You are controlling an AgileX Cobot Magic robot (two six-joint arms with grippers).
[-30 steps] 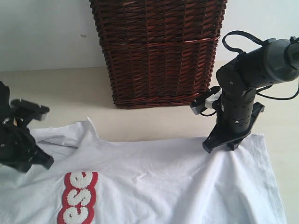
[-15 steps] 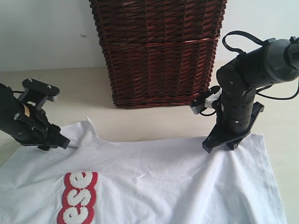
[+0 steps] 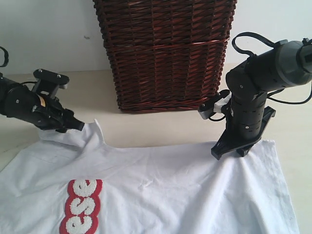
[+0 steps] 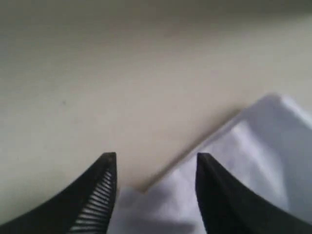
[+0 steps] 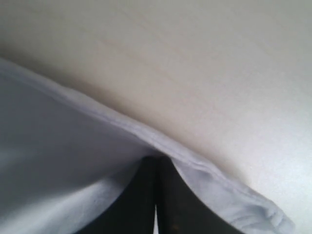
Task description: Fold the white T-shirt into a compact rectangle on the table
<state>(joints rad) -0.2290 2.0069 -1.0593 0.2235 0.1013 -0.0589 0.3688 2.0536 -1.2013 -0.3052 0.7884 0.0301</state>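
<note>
Your white short-sleeved T-shirt [image 3: 170, 185] lies spread across the pale cream matte tabletop [image 3: 146, 131], filling the near part of the exterior view and running out of frame at the lower edge. Fuzzy white lettering outlined in red [image 3: 80, 207] shows on its left part, cut off by the frame edge. Behind the shirt, well apart from it, stands a tall dark brown wicker basket [image 3: 165, 53].

Your left gripper [image 3: 77, 126] sits low over the tabletop at the shirt's far left corner, where the fabric rises in a small peak against its tip. In the left wrist view the left gripper [image 4: 156, 163] has its jaws apart, and the white cloth edge lies between them, with bare tabletop beyond.

Your right gripper [image 3: 228, 152] points steeply down at the shirt's far right edge, and the fabric tents up slightly toward it. In the right wrist view the right gripper [image 5: 156, 163] has its jaws pressed together with only a thin line between them, clamped on the shirt's hem [image 5: 195, 161], which runs across their tips.
</note>
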